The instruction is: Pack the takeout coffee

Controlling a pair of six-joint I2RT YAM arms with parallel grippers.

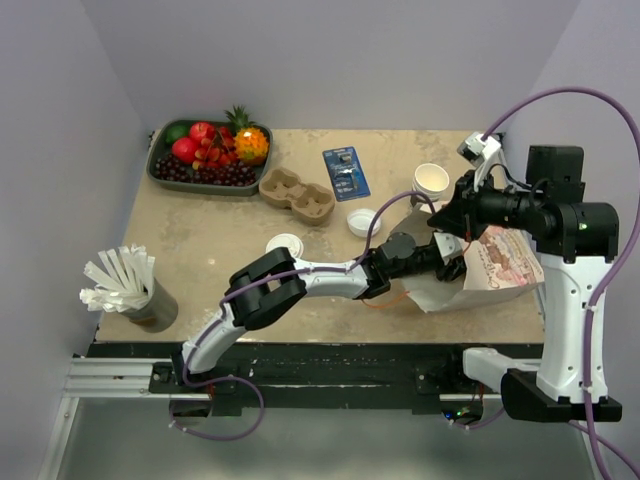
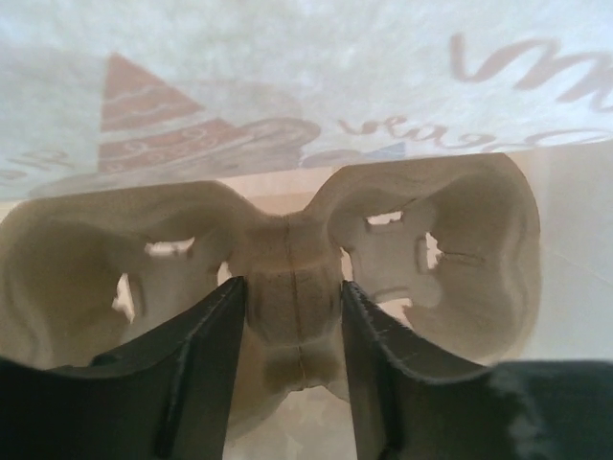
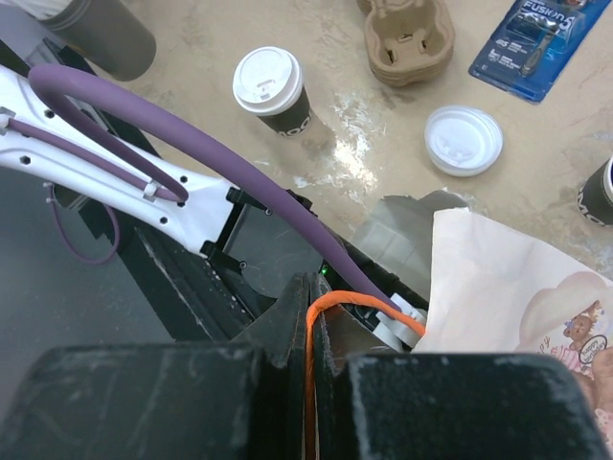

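Note:
The takeout coffee (image 1: 284, 245), a dark cup with a white lid, stands upright on the table behind the left arm; it also shows in the right wrist view (image 3: 271, 91). My left gripper (image 2: 292, 287) reaches inside a white printed paper bag (image 1: 500, 265) and is open around the middle ridge of a brown pulp cup carrier (image 2: 441, 240), which lies inside the bag (image 2: 287, 96). My right gripper (image 3: 311, 287) is shut on the bag's orange handle (image 3: 335, 305), above the bag's mouth and the left wrist.
A stack of pulp carriers (image 1: 296, 193) and a loose white lid (image 1: 362, 222) lie mid-table. A lidless cup (image 1: 431, 180) stands behind the bag. A blue razor pack (image 1: 346, 172), a fruit tray (image 1: 160, 165) and a cup of white sticks (image 1: 140, 290) are also there.

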